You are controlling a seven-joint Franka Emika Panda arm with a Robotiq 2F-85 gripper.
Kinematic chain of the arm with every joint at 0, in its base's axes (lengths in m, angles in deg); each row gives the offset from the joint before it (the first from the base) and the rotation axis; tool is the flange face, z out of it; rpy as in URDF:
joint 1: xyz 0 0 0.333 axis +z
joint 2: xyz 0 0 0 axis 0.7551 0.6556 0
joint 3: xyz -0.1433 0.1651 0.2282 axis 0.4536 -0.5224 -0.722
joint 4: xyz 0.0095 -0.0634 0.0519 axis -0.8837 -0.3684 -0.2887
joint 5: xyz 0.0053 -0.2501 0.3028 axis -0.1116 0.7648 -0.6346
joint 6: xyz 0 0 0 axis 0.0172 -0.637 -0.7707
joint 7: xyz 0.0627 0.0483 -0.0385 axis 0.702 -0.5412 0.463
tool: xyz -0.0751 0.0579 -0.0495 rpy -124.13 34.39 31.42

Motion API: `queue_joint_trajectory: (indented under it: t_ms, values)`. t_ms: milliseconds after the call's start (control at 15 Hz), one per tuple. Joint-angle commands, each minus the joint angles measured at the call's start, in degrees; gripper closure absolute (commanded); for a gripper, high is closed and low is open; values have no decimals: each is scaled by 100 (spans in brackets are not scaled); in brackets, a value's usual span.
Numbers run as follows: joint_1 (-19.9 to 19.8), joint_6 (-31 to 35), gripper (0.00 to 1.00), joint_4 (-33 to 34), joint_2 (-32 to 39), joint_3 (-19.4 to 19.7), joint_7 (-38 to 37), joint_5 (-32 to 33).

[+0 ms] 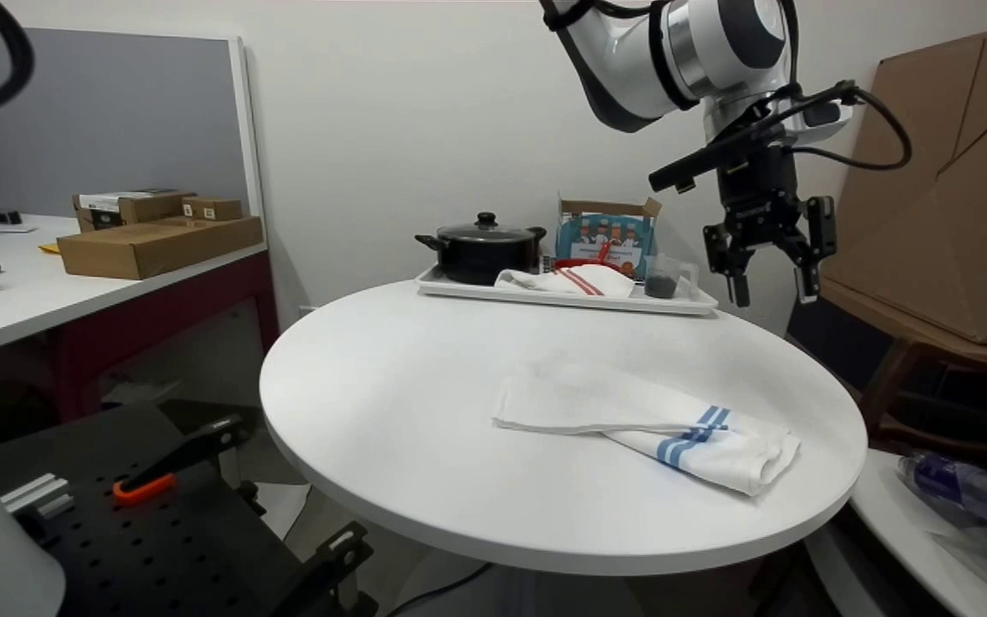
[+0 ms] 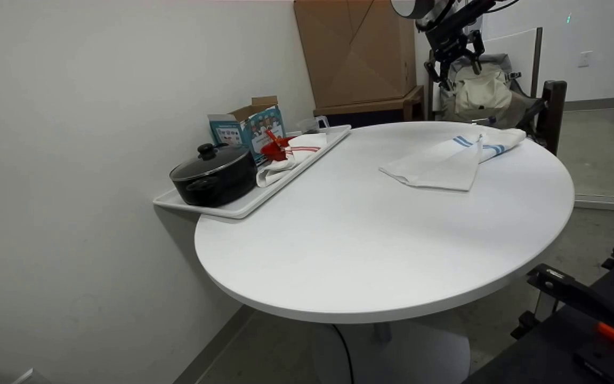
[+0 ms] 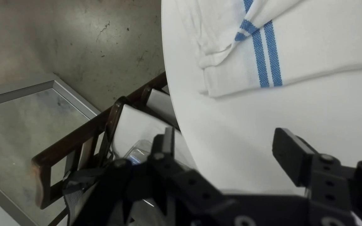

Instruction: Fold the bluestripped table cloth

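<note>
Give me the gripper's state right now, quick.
Gripper: open, jaws apart, holding nothing.

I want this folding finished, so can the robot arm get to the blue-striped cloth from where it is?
Probably yes: the open, empty gripper hangs raised, and I see nothing between it and the cloth; the tray sits apart.
</note>
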Motion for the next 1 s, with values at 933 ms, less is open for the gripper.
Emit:
queue_joint_trajectory:
  t_ms: [933]
  values:
    - [351,458,0,-3256,-1649,-682,-639,-1514]
